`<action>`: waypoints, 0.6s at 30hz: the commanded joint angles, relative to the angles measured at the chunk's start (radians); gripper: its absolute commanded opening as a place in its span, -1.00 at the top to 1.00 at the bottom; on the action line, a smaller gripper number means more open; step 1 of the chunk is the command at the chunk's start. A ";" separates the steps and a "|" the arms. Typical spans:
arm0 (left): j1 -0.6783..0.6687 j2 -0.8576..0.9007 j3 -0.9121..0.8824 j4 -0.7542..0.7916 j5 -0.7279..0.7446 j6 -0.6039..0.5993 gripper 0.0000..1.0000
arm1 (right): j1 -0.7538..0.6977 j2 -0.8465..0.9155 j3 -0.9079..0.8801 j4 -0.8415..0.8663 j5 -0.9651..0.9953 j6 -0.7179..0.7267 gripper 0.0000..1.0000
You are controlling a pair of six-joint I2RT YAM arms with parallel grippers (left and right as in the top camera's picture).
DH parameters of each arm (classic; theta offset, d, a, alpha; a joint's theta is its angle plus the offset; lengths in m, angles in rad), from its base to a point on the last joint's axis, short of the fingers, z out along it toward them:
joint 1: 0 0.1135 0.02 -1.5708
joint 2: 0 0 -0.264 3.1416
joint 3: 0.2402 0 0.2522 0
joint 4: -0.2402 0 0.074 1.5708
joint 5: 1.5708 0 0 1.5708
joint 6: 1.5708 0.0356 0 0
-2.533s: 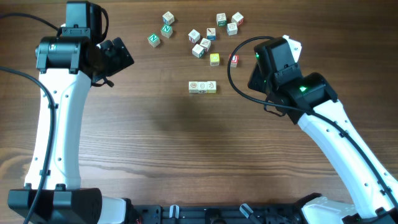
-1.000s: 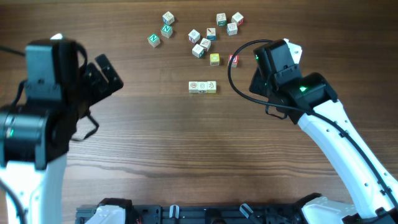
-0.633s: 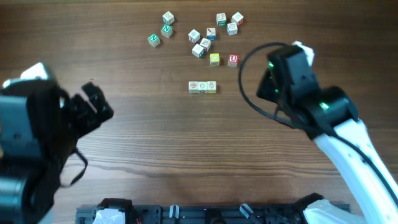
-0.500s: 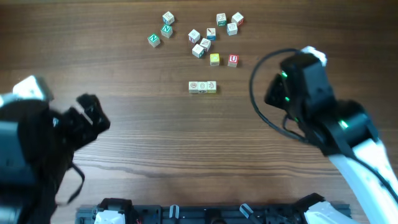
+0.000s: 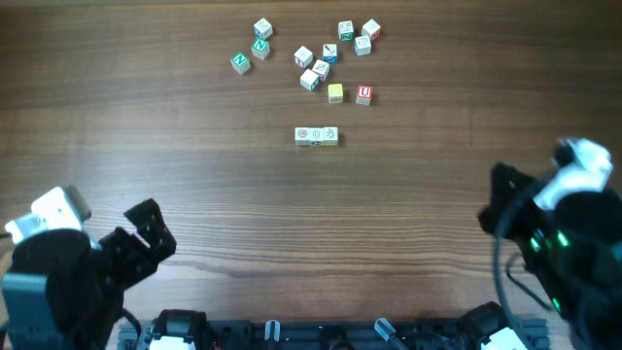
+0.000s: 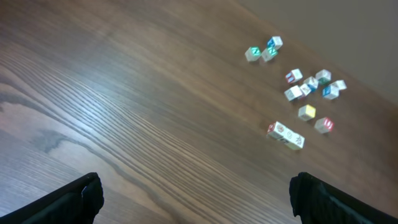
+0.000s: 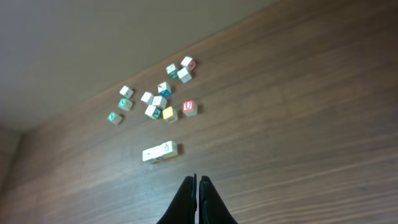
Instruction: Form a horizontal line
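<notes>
The horizontal line (image 5: 317, 136) is a short row of three pale cubes touching side to side, lying mid-table just below the loose cubes. It also shows as a row (image 6: 286, 135) in the left wrist view and a row (image 7: 160, 152) in the right wrist view. My left gripper (image 5: 151, 230) sits near the front left corner, far from the line, its jaws wide open (image 6: 196, 190) over bare wood. My right gripper (image 5: 494, 201) is at the front right, shut (image 7: 196, 180) with nothing between its fingers, pointing toward the line from a distance.
Several loose letter cubes (image 5: 311, 58) lie scattered at the back of the table, among them a yellow cube (image 5: 335, 92) and a red U cube (image 5: 364, 93) just behind the line. Bare wooden table (image 5: 321, 224) lies between the arms and the cubes.
Both arms have pulled back from the cube area toward the table's front corners. The three-cube line and the loose cubes have not moved.
</notes>
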 commanded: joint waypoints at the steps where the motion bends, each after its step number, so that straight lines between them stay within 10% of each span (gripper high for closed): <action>1: -0.005 -0.090 -0.008 -0.008 -0.017 -0.032 -1.00 | 0.002 -0.065 0.002 -0.035 0.050 -0.005 0.91; 18: -0.005 -0.199 -0.039 -0.120 -0.016 -0.066 -1.00 | 0.002 -0.209 0.002 -0.210 0.049 0.046 0.91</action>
